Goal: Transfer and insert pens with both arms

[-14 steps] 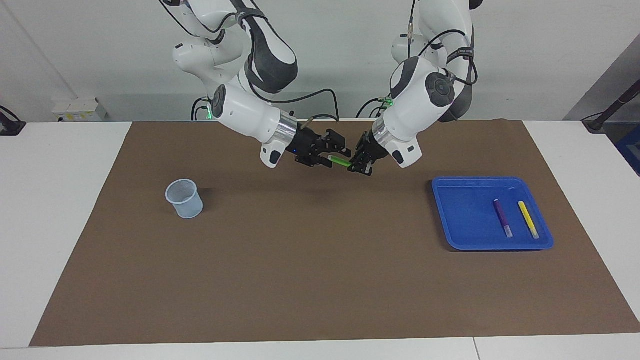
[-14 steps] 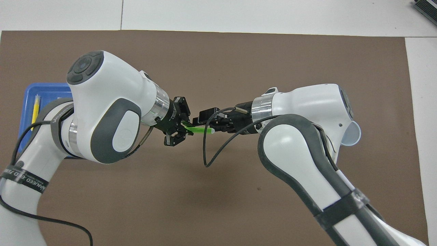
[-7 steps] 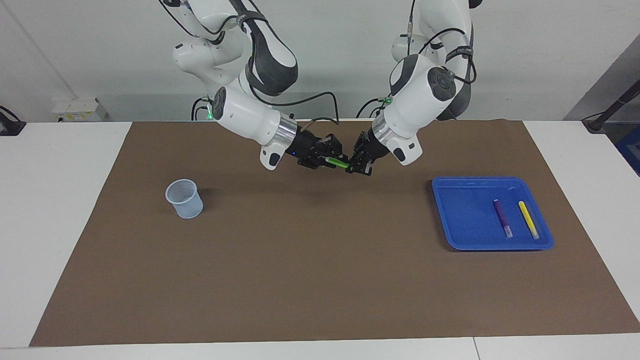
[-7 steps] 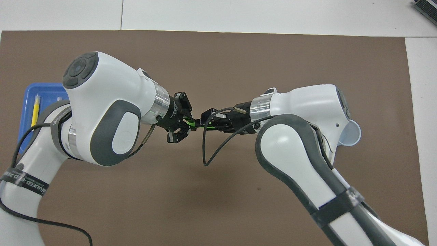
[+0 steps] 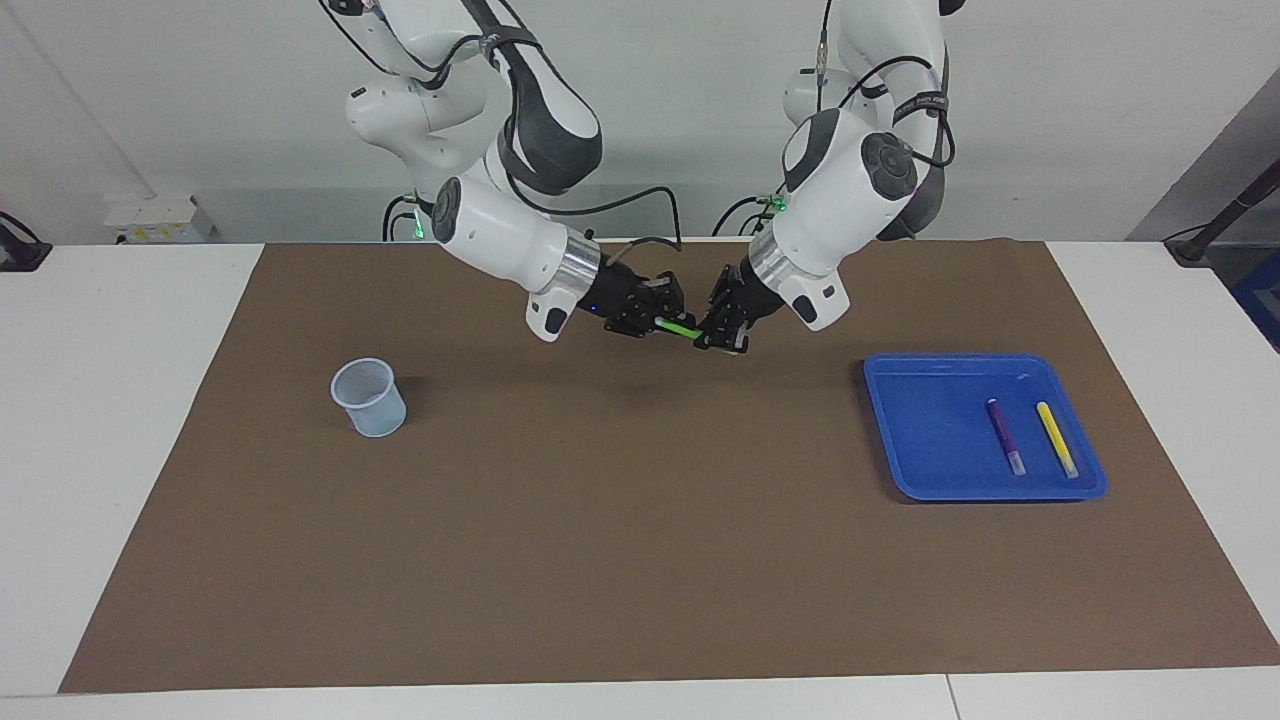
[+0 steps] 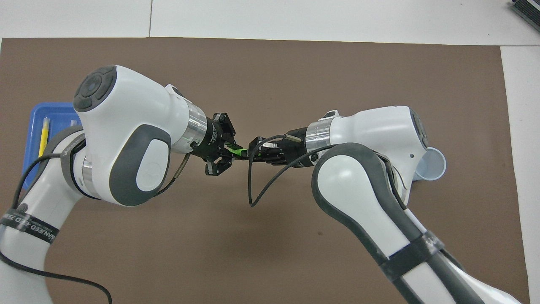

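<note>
The bright green pen hangs in the air over the brown mat, midway between the arms. My left gripper is shut on one end of it. My right gripper is around the other end but not yet shut on it, so only the left holds the pen. From overhead only a short green stretch of the pen shows between the left gripper and the right gripper. The purple pen and the yellow pen lie side by side in the blue tray.
A pale blue mesh cup stands upright on the mat toward the right arm's end of the table. The blue tray sits toward the left arm's end. In the overhead view the arms hide most of the tray and part of the cup.
My right gripper has slid over the green pen's free end and partly closed around it, covering the pale cap. The left gripper has kept its grip.
</note>
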Motion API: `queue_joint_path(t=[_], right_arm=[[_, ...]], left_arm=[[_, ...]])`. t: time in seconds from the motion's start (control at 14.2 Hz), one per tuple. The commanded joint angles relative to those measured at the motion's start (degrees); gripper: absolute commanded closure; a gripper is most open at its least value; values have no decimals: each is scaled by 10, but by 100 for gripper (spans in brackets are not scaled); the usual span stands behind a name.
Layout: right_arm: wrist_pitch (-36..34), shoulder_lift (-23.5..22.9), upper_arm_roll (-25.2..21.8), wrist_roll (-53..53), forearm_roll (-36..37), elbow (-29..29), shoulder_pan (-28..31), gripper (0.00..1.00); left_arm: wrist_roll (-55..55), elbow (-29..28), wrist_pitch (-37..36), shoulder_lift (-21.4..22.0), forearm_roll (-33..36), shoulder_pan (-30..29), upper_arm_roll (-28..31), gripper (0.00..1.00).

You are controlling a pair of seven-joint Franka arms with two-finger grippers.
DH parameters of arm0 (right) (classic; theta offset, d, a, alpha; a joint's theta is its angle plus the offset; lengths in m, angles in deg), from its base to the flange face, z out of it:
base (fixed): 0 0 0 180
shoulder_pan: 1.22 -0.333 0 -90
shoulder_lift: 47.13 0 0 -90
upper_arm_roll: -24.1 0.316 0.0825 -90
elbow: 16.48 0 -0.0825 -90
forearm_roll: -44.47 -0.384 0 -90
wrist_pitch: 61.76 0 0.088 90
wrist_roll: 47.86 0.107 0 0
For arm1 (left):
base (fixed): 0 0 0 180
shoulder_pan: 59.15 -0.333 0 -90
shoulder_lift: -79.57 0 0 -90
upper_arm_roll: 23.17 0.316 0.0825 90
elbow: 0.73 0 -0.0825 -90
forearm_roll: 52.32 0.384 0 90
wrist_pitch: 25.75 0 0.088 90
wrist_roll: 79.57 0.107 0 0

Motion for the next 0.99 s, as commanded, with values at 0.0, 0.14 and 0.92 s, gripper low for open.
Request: queue_joint_path(t=[0.0,0.14,0.92], right_arm=[[0,3,3,1,-6,-9,3,73],[0,3,3,0,-6,-10,3,74],[-8,3,3,1,-9,-11,6,100]], left_arm=[[-1,-32,15,14,-6,13,3,100],[-1,-32,15,14,-6,13,3,100],[1,-30,9,14,-4,18,3,60]])
